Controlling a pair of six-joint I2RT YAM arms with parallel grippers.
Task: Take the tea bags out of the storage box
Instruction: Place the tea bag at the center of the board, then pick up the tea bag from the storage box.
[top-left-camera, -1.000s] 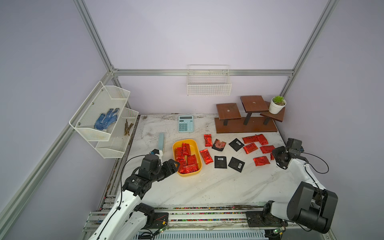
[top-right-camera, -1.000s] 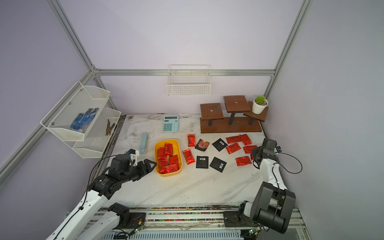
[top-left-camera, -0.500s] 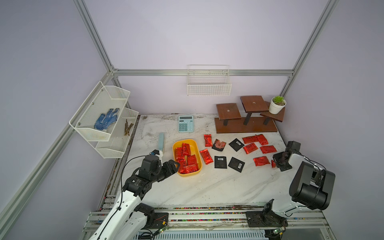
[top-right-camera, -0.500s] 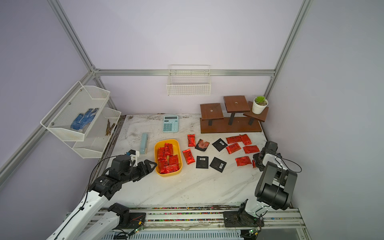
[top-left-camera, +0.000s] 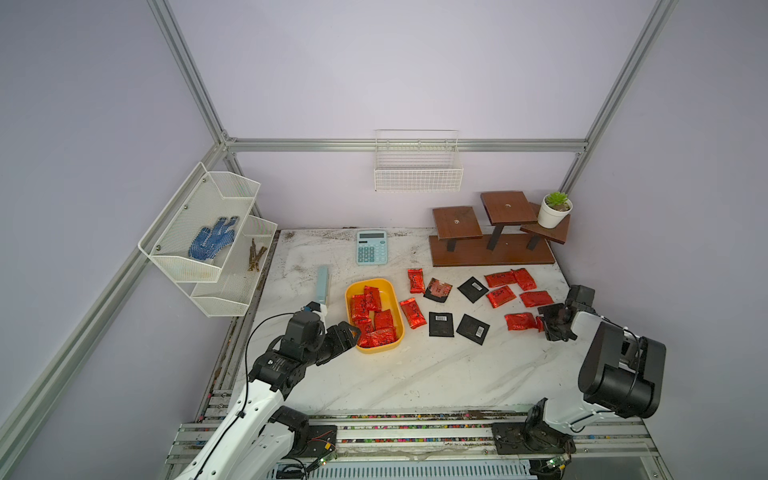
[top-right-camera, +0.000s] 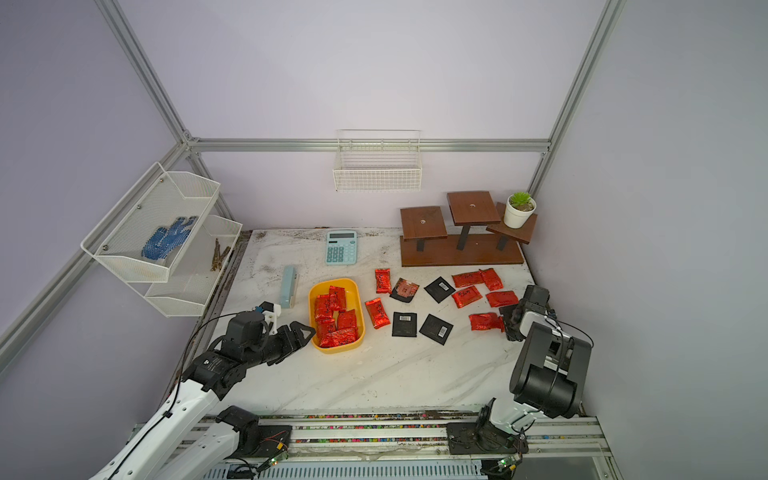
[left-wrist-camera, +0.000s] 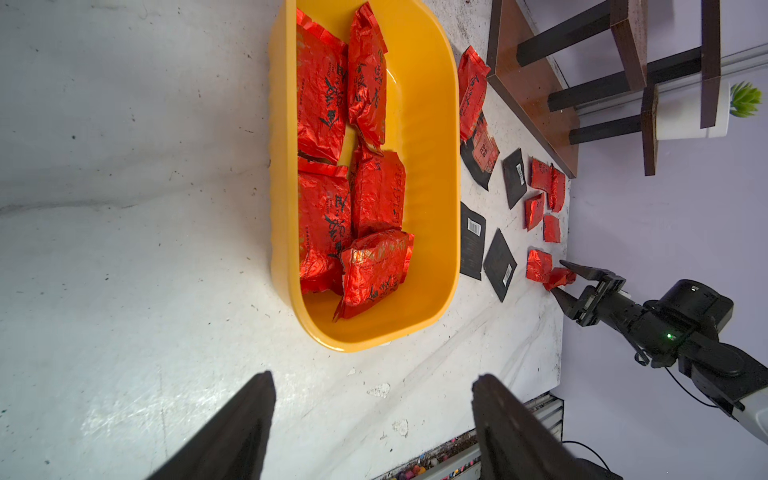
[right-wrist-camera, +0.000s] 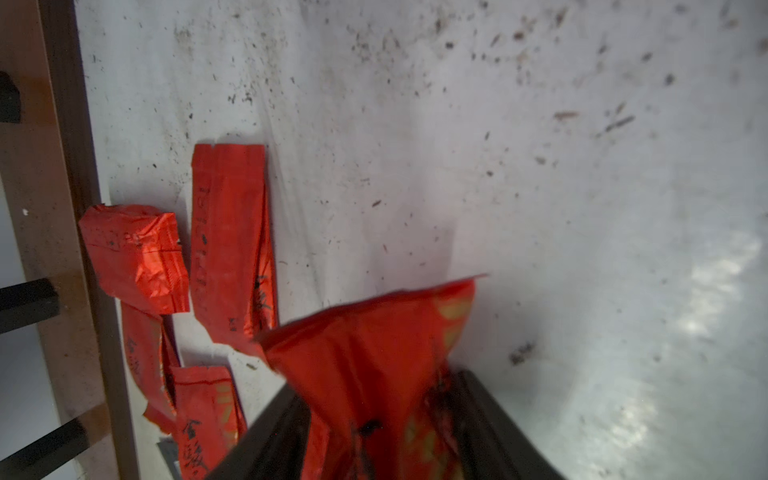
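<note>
The yellow storage box (top-left-camera: 376, 350) (top-right-camera: 332, 283) (left-wrist-camera: 428, 174) holds several red foil tea bags (top-left-camera: 372, 320) (top-right-camera: 334, 320) (left-wrist-camera: 328, 208). More tea bags lie on the table to its right: red ones (top-left-camera: 519, 321), black squares (top-left-camera: 441, 324) and a reddish-brown one (top-left-camera: 438, 289). My left gripper (top-left-camera: 353, 332) (top-right-camera: 309, 332) (left-wrist-camera: 374, 376) is open and empty, just short of the box's near left corner. My right gripper (top-left-camera: 543, 323) (top-right-camera: 505, 322) (left-wrist-camera: 561, 281) (right-wrist-camera: 376, 386) is low at the table's right edge. Its jaws are parted, with a red sachet (left-wrist-camera: 559, 278) (right-wrist-camera: 374, 332) loose between them.
A blue calculator (top-left-camera: 371, 247) and a pale blue bar (top-left-camera: 322, 284) lie behind and left of the box. A wooden stepped stand (top-left-camera: 492, 249) with a potted plant (top-left-camera: 552, 210) fills the back right. A wire basket (top-left-camera: 417, 166) hangs on the back wall and mesh shelves (top-left-camera: 208, 232) on the left wall.
The right gripper's jaws have parted around the red sachet they were shut on, and the right arm has dropped toward the table's right edge. The left arm has not moved.
</note>
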